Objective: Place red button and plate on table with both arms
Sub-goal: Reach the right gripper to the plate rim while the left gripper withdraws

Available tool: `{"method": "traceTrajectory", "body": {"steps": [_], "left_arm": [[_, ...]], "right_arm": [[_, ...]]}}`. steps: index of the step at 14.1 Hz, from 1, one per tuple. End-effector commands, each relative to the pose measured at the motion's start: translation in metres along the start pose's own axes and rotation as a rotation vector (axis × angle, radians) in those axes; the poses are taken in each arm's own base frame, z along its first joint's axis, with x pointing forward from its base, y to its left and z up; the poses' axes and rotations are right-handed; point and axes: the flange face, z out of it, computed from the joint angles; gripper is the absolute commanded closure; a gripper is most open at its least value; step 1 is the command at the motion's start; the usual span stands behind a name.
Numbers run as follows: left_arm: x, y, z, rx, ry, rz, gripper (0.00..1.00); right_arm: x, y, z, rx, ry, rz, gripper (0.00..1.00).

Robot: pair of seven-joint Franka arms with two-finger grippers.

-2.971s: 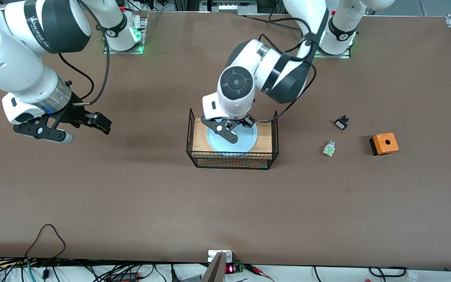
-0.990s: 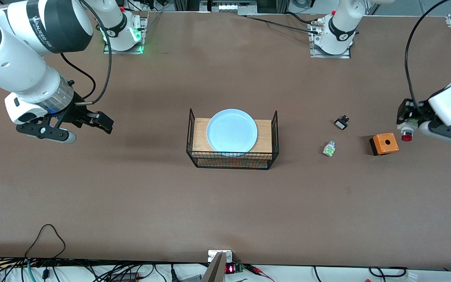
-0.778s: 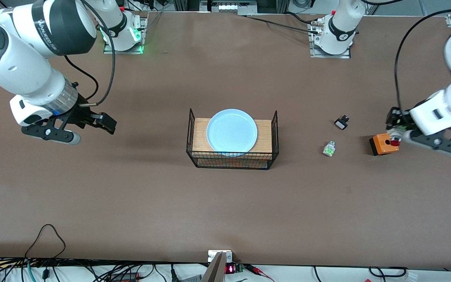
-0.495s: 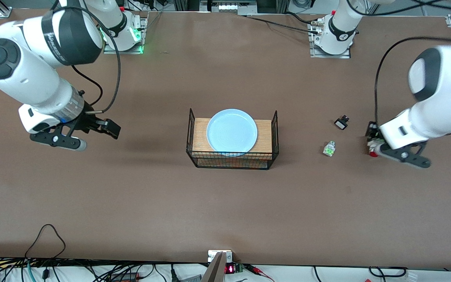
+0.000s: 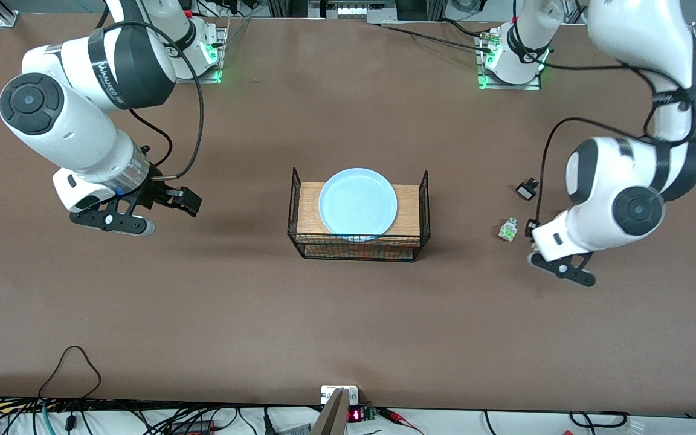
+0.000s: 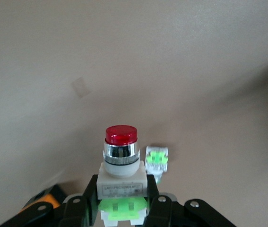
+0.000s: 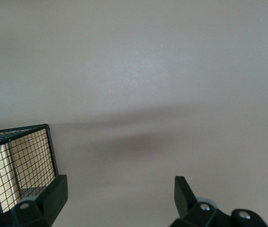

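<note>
Left end effector hung over the brown surface toward the left arm's end, clamped on the red button, red cap pointing away from the wrist, just beside a small green-and-white part. Right end effector hovered over bare surface toward the right arm's end, fingers spread wide, holding nothing. Light-blue plate sat on the wooden-topped wire rack at mid-surface.

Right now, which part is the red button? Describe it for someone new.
Find the wire rack with the blue plate, then look toward the left arm's end of the table. The red button is clamped in the left gripper; unlike the small green-and-white part beside it, it has a red cap.
</note>
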Motion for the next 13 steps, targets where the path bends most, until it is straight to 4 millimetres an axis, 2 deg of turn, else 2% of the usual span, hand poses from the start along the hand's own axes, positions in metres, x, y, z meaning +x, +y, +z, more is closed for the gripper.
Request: {"method": "traceTrajectory", "body": {"steps": [1,3,4,10,11,13], "left_arm": [[0.004,-0.005,0.014,0.009,-0.012,0.028,0.67],[0.007,0.007,0.032,-0.007,-0.036,0.064,0.67],[0.009,0.005,0.043,-0.007,-0.045,0.061,0.67],[0.022,0.003,0.086,0.016,-0.024,0.083,0.67],[0.025,0.003,0.090,0.019,-0.015,0.082,0.67],[0.029,0.002,0.090,0.034,0.007,0.095,0.68]], "right_arm": [[-0.004,-0.015,-0.006,0.070,-0.020,0.017,0.00],[-0.008,-0.023,-0.008,0.121,-0.043,0.047,0.00],[-0.014,-0.034,-0.008,0.131,-0.052,0.071,0.00],[-0.090,-0.159,-0.016,0.143,-0.052,0.121,0.00],[-0.101,-0.177,-0.014,0.148,-0.046,0.147,0.00],[-0.114,-0.201,-0.016,0.169,-0.031,0.197,0.00]]}}
